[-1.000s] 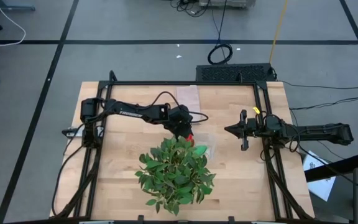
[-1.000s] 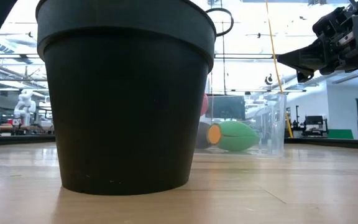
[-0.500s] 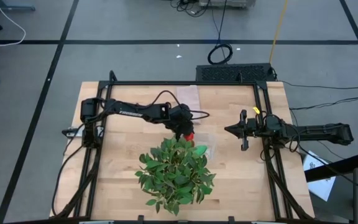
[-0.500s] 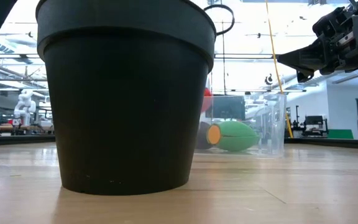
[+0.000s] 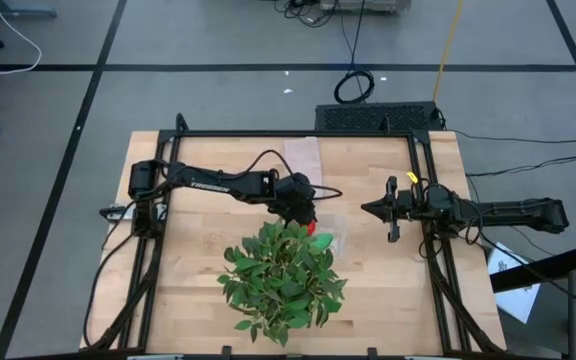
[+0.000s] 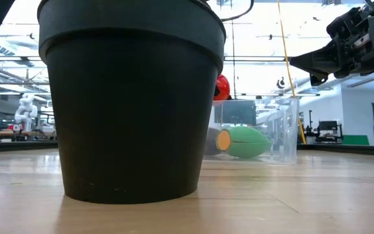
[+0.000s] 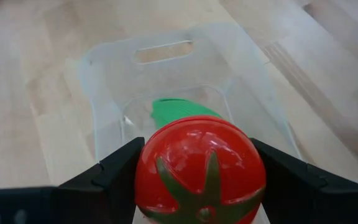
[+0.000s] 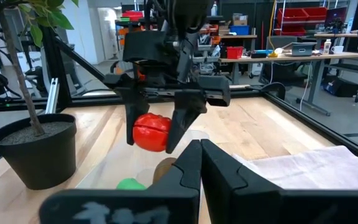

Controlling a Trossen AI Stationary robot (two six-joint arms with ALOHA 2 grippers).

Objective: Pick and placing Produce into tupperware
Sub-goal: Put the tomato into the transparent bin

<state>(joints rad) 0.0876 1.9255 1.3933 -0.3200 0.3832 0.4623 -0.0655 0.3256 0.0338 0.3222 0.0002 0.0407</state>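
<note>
Red tomato (image 7: 199, 167): I see the left gripper (image 5: 303, 209) pinching it above the tupperware (image 7: 104, 81). Right gripper (image 5: 376, 209) hovers nearby, fingers pressed together.

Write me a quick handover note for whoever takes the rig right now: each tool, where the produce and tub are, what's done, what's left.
Left tool: shut on the red tomato, held in the air above the clear tub.
Right tool: shut, empty, waiting off to the tub's right.
Tub: on the table beside the potted plant. The green piece already lies inside; a brown piece shows by it, seemingly in the tub too.
Done: at least the green piece placed.
Left: lower the tomato into the tub, release, pull back.
</note>
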